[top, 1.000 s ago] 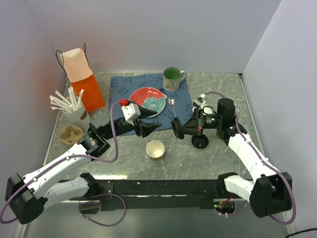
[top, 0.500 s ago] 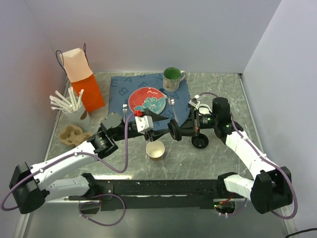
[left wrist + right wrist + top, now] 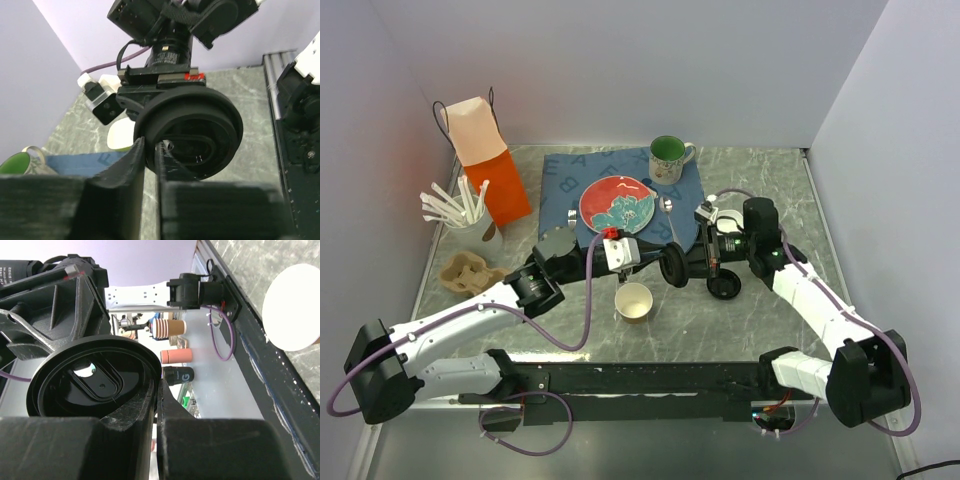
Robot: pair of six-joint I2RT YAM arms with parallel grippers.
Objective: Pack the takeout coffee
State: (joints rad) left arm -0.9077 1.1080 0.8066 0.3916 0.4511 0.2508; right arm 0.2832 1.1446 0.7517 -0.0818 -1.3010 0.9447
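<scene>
Moved: my left pincer (image 3: 150, 143), swung rightward to meet my right pincer (image 3: 157, 384), both now pinching one flat black lid (image 3: 200, 125) aloft; the takeout coffee (image 3: 723, 286), unlidded, stands unpacked on the surface (image 3: 760, 190) just beside my right pincer.

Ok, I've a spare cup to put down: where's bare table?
Back right, between mug and right wall; also near edge, right of the paper cup. Crowded mid-table, around the held lid.
</scene>
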